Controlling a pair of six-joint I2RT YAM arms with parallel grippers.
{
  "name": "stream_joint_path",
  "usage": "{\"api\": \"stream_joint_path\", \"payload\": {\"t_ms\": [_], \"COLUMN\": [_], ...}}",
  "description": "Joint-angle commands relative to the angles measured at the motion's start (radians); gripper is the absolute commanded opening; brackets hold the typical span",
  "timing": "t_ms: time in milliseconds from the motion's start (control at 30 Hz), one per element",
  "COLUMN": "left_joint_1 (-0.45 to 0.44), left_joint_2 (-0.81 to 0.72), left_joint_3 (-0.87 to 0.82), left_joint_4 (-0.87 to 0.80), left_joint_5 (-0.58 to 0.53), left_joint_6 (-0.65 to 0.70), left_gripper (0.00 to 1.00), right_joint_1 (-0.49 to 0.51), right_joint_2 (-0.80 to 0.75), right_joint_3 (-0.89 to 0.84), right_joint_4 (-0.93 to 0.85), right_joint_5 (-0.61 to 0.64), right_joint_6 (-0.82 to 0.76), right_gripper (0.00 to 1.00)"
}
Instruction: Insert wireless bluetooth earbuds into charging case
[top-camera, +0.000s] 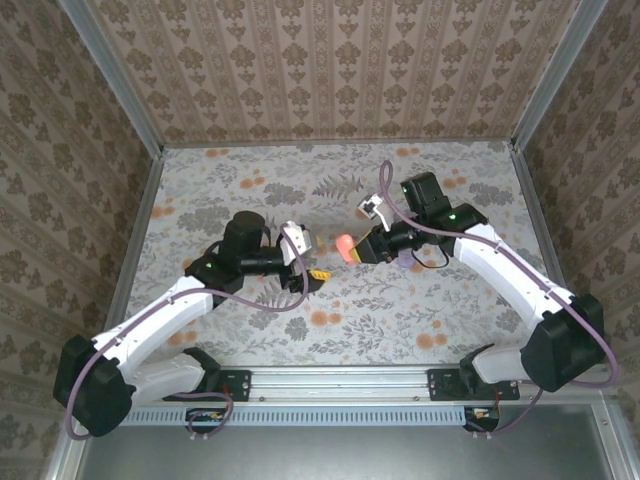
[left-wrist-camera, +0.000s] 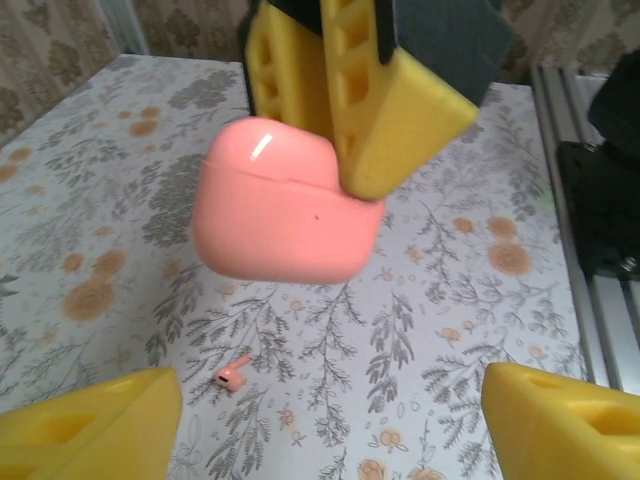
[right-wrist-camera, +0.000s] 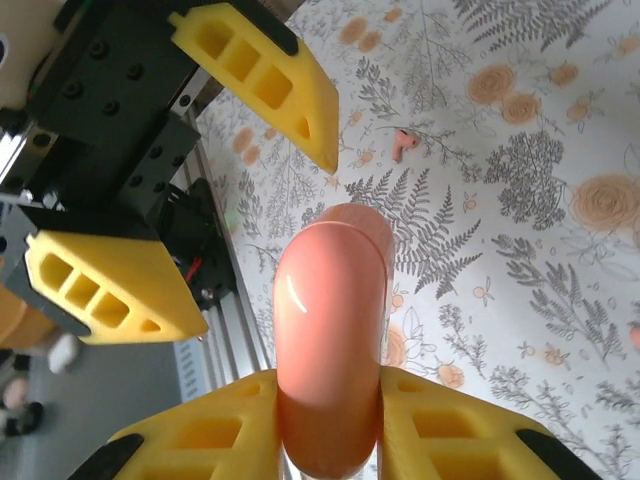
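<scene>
My right gripper (top-camera: 358, 248) is shut on the coral-pink charging case (top-camera: 345, 247) and holds it in the air above the table's middle. In the right wrist view the case (right-wrist-camera: 330, 320) stands edge-on between the yellow fingers (right-wrist-camera: 450, 430). Its lid looks closed. The left gripper (top-camera: 315, 258) hovers just left of the case, open with nothing between its fingers (left-wrist-camera: 90, 425). In the left wrist view the case (left-wrist-camera: 285, 215) hangs ahead of the open jaws. One tiny pink earbud (left-wrist-camera: 232, 375) lies on the tablecloth below it, and appears as earbud (right-wrist-camera: 405, 143) from the right wrist.
The floral tablecloth (top-camera: 420, 320) covers the table, walled on three sides. An aluminium rail (top-camera: 350, 380) with the arm bases runs along the near edge. Something purple (top-camera: 407, 259) peeks out under the right wrist.
</scene>
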Motion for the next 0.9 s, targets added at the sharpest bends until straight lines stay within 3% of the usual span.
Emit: {"api": "stream_joint_path", "payload": {"t_ms": [0, 167, 433, 867], "left_joint_1": [0.011, 0.009, 0.005, -0.048], "left_joint_2": [-0.032, -0.037, -0.027, 0.052], "left_joint_3": [0.02, 0.044, 0.089, 0.184], "left_joint_4": [-0.036, -0.087, -0.109, -0.243], "left_joint_5": [0.102, 0.143, 0.174, 0.22], "left_joint_6": [0.076, 0.133, 0.185, 0.325], "left_gripper": [0.75, 0.74, 0.71, 0.57], "right_joint_1": [-0.004, -0.004, 0.016, 0.096], "right_joint_2": [-0.042, -0.096, -0.043, -0.007], "right_joint_3": [0.013, -0.022, 0.062, 0.094], "right_joint_4": [-0.06, -0.041, -0.282, -0.272], "right_joint_5": [-0.03, -0.057, -0.052, -0.019], "right_joint_6": [-0.264, -0.453, -0.728, -0.827], "right_gripper": [0.26, 0.24, 0.22, 0.21]}}
